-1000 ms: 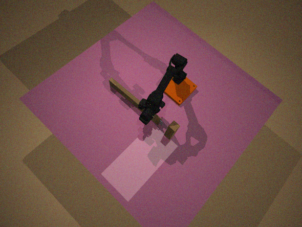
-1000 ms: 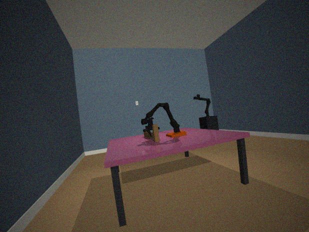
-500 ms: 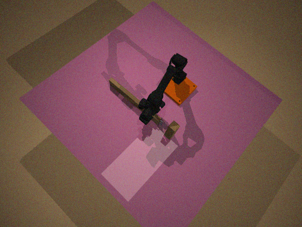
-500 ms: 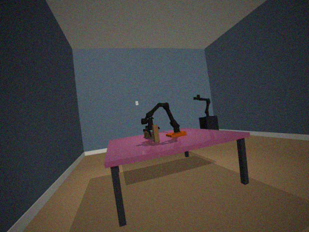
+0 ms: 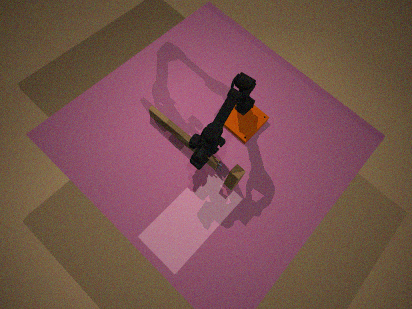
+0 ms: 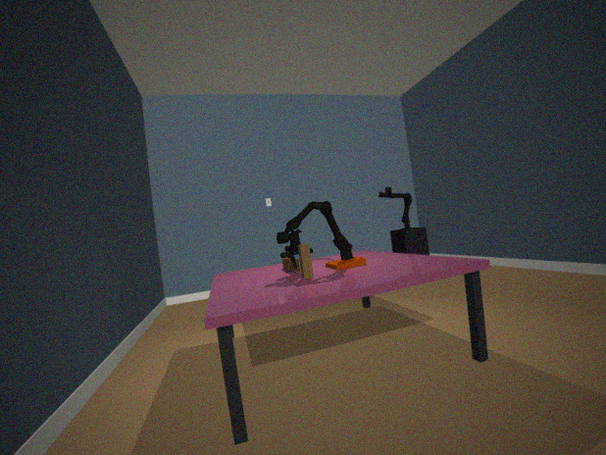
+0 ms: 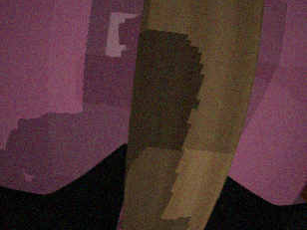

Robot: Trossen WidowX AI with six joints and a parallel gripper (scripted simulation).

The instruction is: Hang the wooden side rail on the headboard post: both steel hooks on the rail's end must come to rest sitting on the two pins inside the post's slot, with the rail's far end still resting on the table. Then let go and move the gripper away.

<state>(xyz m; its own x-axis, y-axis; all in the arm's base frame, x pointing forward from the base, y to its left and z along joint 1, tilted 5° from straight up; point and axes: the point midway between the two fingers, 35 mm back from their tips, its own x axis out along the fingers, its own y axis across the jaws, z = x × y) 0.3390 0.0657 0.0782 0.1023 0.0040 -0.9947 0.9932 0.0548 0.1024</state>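
Note:
The wooden side rail [image 5: 170,125] [image 7: 219,74] runs diagonally under my gripper [image 5: 204,150] [image 6: 292,261] [image 7: 157,154], which is shut on it nearer its hook end. In the wrist view the rail passes between the two black fingers. The steel hooks [image 5: 219,164] show as a small grey patch at the rail's end, pointing at the headboard post [image 5: 233,178] [image 6: 306,262]. A small gap lies between hooks and post in the top view. The post stands upright. Its slot and pins are not visible. I cannot tell whether the rail's far end touches the table.
The arm's orange base plate [image 5: 233,126] [image 6: 345,263] is on the pink table [image 5: 110,160] [image 6: 392,275], beside the rail. A pale rectangle [image 5: 177,230] lies on the table near the post. Dark arm shadows cross the table. Another arm on a black stand [image 6: 409,241] is in the background.

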